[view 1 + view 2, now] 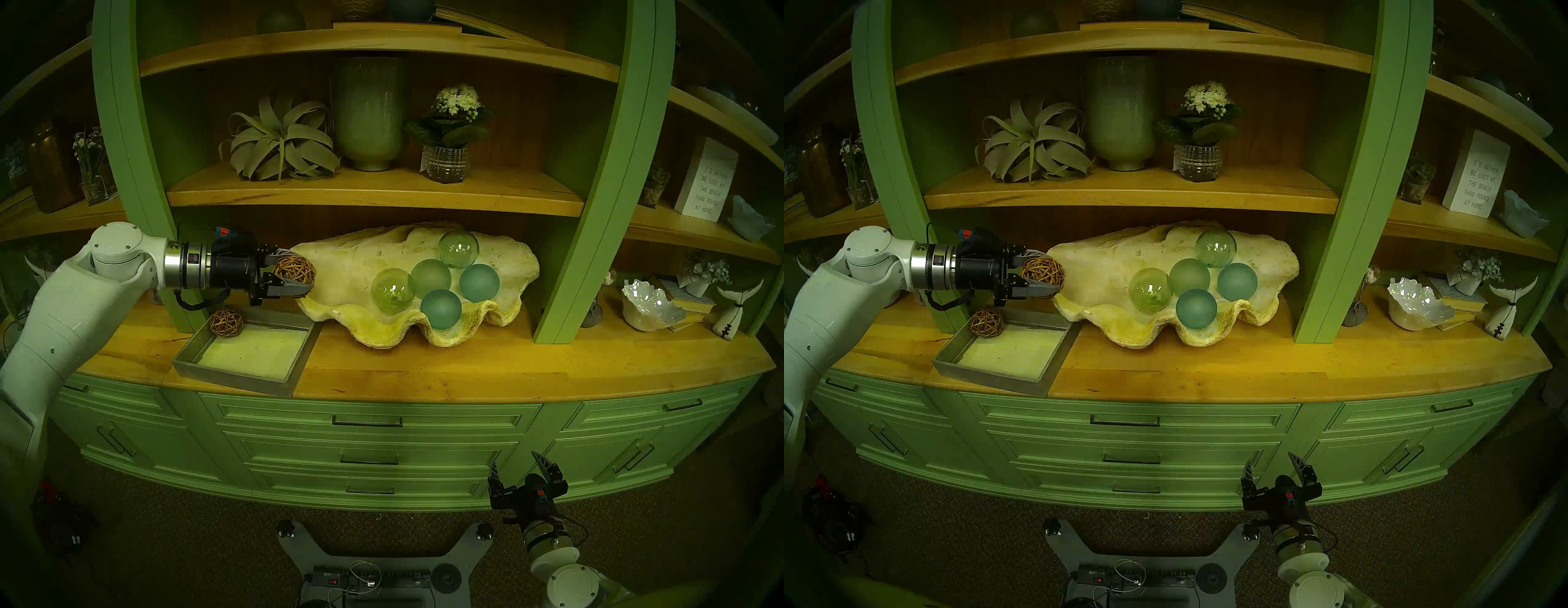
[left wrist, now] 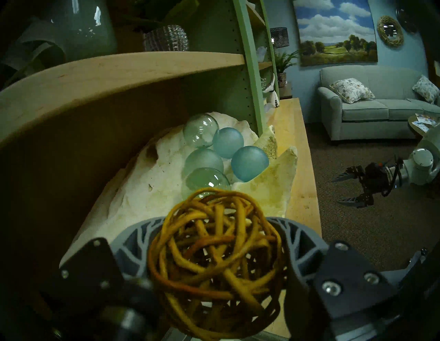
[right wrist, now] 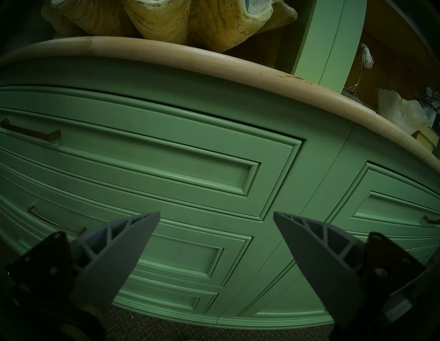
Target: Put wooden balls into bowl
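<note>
We have one wicker ball (image 1: 295,271) clamped in our left gripper (image 1: 297,272) at the shell bowl's (image 1: 339,263) left rim, the other ball (image 1: 226,322) waiting in the tray (image 1: 237,375) near the counter's left end, right gripper (image 1: 526,469) idle and wide open, so next, we judge, we reach further over the bowl and let go

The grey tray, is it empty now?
No, one woven twig ball still sits in the back left corner of the grey tray.

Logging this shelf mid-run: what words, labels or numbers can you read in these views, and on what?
"I'D RATHER BE LOST AT THE BEACH THAN FOUND AT HOME": white block sign with dark capitals, right-hand shelf.
Unreadable: small display on the left arm's silver wrist ring.
Unreadable: labels on the black power strip on the floor.
Nothing else reads.
</note>
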### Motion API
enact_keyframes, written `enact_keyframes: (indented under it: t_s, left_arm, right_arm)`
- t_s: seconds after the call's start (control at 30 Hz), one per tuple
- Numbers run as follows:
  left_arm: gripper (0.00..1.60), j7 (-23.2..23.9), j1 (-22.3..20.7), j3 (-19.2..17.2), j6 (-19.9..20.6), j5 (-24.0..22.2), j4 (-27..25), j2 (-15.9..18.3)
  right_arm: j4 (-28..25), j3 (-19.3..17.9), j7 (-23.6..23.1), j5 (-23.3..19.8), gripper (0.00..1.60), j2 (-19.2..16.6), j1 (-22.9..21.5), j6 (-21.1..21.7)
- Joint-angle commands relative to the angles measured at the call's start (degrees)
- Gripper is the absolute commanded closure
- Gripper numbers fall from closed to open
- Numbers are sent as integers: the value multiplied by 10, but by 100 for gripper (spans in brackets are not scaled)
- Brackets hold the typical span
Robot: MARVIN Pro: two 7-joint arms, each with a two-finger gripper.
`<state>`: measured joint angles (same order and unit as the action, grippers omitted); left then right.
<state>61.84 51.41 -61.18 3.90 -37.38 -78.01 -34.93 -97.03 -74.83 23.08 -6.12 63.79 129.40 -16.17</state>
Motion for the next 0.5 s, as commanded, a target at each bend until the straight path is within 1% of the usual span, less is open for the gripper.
enact_keyframes:
  t_s: [0.0,0.17,0.23,0.37,0.47]
  left_arm:
    - [160,-69,-4,-38,42,20,-28,-28]
    - [160,-122,10,-54,95,33,-30,-50]
    - [160,-148,19,-59,114,35,-42,-58]
    - [160,-192,34,-55,135,30,-71,-67]
    - [160,-205,39,-50,142,30,-84,-74]
  right_arm:
    - [-17,-1,0,1,0,0,-3,-4]
    - [-18,-1,0,1,0,-1,-2,-3]
    - [-18,-2,0,1,0,-1,-2,-3]
    - [-19,-2,0,0,0,-1,-1,-3]
    - [-19,-2,0,0,0,-1,-1,-2]
